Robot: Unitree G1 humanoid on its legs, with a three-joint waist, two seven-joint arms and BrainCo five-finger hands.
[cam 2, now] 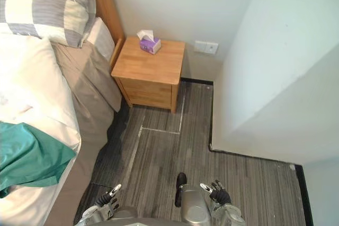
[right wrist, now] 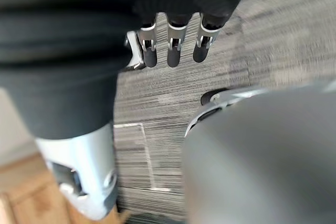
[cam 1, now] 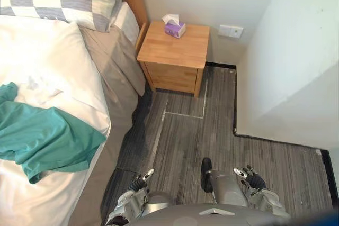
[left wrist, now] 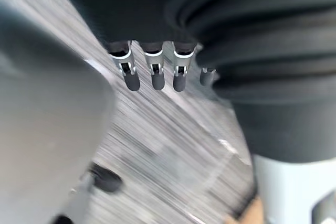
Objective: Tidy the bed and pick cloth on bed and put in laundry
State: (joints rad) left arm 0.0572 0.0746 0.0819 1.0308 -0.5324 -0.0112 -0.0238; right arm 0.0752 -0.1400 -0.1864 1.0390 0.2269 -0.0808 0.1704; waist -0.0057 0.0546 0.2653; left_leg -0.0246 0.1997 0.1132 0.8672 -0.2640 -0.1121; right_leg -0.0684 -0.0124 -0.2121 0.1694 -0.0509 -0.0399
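A nightstand (cam 1: 175, 48) is set beside the bed (cam 1: 108, 72). Teal cloth (cam 1: 47, 136) is spread on the bed, apart from left hand (cam 1: 139, 184) and right hand (cam 1: 253, 179), whose fingers (left wrist: 153, 80) are released and empty.

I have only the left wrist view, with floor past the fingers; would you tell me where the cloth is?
Observer: The teal cloth lies crumpled on the white cover of the bed, on the robot's left.
Operator: Thank you. Is the right hand holding anything?
Observer: No. The right hand hangs low over the floor, fingers straight, holding nothing.
Operator: What stands beside the bed?
Observer: A wooden nightstand stands by the bed's head end, with a purple tissue box on its top.
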